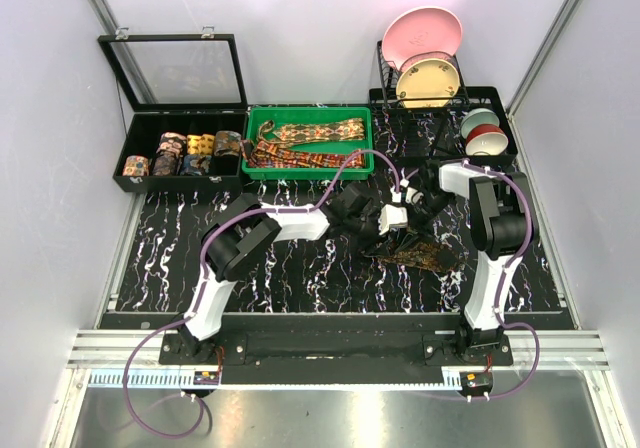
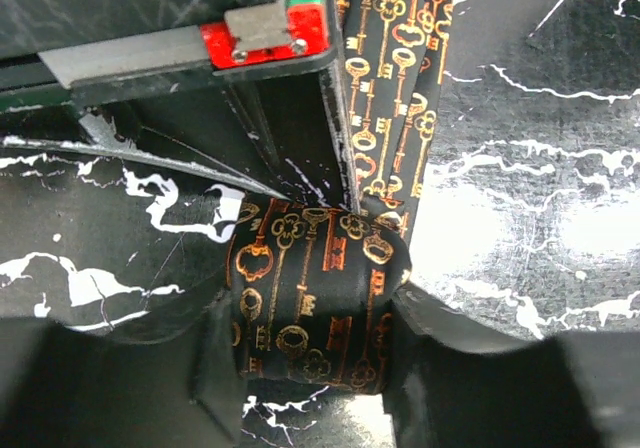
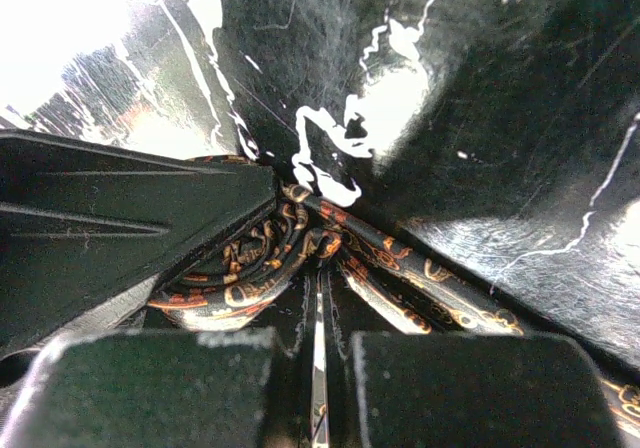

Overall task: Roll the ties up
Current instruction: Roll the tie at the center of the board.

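Evidently mid-roll, the half-open left gripper [image 2: 312, 368] hugs the tie coil [image 2: 315, 288], with the right gripper [image 3: 318, 343] pinched shut against it; winding the tail [image 2: 395, 88] comes next.

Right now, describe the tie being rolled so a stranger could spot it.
On the black marbled table, look where the left arm and right arm meet, off the green tray's near right corner. The tie lies there, partly coiled. Unlike the tray's loose ties and the box's finished rolls, it is black with gold keys.
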Controlling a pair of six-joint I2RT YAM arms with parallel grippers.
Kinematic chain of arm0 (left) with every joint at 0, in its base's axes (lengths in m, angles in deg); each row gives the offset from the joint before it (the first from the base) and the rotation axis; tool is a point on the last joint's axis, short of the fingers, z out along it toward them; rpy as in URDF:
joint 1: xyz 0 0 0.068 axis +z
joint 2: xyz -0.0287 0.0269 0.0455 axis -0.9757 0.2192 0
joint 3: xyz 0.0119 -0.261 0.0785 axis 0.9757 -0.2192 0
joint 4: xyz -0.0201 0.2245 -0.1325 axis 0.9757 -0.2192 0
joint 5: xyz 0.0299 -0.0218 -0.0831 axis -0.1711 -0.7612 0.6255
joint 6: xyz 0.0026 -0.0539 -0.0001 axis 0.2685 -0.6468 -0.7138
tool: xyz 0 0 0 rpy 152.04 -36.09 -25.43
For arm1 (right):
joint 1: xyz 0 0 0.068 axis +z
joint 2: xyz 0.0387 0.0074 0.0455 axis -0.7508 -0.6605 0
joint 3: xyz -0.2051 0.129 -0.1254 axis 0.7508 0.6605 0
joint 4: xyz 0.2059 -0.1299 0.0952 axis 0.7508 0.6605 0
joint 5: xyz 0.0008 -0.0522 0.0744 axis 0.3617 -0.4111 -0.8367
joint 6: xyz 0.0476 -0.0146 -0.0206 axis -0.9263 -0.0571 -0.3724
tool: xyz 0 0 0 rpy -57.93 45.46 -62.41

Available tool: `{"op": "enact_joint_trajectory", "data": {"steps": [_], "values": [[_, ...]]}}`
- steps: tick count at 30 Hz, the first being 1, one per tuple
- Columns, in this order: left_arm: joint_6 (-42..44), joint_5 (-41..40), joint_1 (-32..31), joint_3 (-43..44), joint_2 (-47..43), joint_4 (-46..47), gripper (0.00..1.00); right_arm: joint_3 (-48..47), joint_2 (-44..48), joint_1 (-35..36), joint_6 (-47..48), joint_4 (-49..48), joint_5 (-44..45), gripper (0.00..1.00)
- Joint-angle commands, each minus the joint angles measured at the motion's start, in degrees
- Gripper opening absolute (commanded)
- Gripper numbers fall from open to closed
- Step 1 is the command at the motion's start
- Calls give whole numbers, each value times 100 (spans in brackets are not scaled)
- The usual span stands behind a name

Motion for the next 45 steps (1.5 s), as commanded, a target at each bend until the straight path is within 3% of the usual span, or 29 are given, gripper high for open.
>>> {"op": "enact_joint_trajectory", "data": {"steps": [1, 6, 11, 15, 26, 29, 39, 45], "values": [[224, -103, -82, -201, 90, -224, 29, -321, -233, 153, 137, -187, 124, 6], [463, -1420, -74, -421, -51, -734, 15, -813, -14, -110, 313, 445, -166, 26], [-196, -1933, 207, -474, -16, -989, 5, -920, 328, -339, 585, 816, -113, 28], [-749, -2126, 216, -518, -16, -927, 3, -797, 294, -331, 489, 720, -219, 26], [-733, -2012, 208, -658, -376, -840, 5, -858, -444, -260, 190, 210, 509, 22], [-662, -1916, 199, -693, -438, -744, 10, -902, -558, -243, 128, 209, 650, 21], [-618, -730, 330, -1211, -939, 424, 19, -796, -576, -234, 120, 157, 932, 20], [-574, -544, 357, -1133, -886, 628, 23, -788, -594, -225, 128, 139, 959, 20]]}}
